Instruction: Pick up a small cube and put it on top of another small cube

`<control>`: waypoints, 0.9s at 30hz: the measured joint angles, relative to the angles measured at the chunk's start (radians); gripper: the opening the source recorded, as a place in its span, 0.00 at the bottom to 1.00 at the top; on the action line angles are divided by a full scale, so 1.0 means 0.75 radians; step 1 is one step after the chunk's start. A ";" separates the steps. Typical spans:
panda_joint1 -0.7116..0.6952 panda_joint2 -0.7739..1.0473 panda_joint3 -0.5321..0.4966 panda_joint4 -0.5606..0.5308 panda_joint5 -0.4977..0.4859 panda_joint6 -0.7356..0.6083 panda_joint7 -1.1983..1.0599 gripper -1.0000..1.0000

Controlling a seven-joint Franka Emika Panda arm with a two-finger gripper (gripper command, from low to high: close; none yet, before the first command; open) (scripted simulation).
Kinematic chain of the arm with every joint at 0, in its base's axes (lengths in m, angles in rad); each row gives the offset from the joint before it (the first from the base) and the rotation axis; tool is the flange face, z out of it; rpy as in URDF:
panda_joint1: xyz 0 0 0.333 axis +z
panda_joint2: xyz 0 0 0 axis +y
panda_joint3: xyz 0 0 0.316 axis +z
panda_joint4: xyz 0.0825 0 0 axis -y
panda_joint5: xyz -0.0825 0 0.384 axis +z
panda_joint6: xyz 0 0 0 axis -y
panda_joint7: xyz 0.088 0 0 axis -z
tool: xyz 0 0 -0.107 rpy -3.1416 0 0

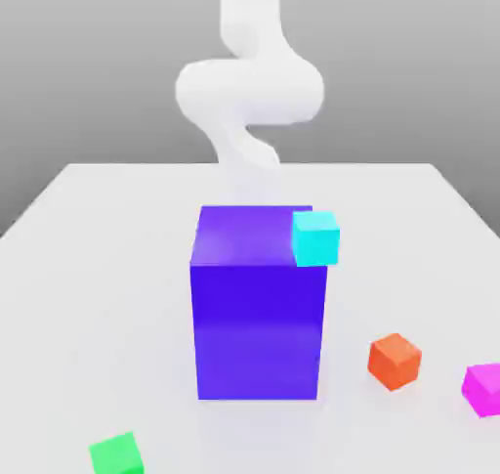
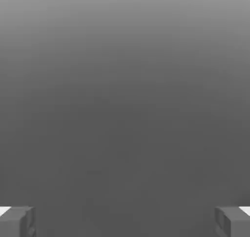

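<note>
The small cube [image 1: 483, 388], bright magenta-pink, lies on the white table [image 1: 98, 267] at the exterior view's far right, partly cut by the picture's edge. An orange-red small cube [image 1: 395, 361] sits just to its left. A cyan small cube [image 1: 315, 237] rests on the top right corner of the big blue-purple block [image 1: 259, 316]. My white arm [image 1: 249, 86] rises behind that block. In the hand view my gripper [image 2: 125, 224] is open, its grey fingertips [image 2: 17, 221] far apart with nothing between them and plain grey beyond.
A green small cube [image 1: 116, 454] lies near the front edge at the exterior view's left. The tall blue-purple block stands in the middle of the table, between my arm and the front cubes.
</note>
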State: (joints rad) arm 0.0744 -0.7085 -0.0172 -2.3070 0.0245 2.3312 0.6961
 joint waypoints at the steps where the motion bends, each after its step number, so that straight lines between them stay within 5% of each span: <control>1: 0.042 0.053 -0.009 -0.004 0.015 0.018 -0.060 0.50; 17: 0.488 0.832 0.068 -0.062 0.181 0.282 -0.913 0.50; 27: 0.689 1.298 0.139 -0.105 -0.062 0.461 -1.197 0.50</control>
State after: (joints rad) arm 0.5909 0.2652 0.0873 -2.3855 -0.0217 2.6772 -0.2019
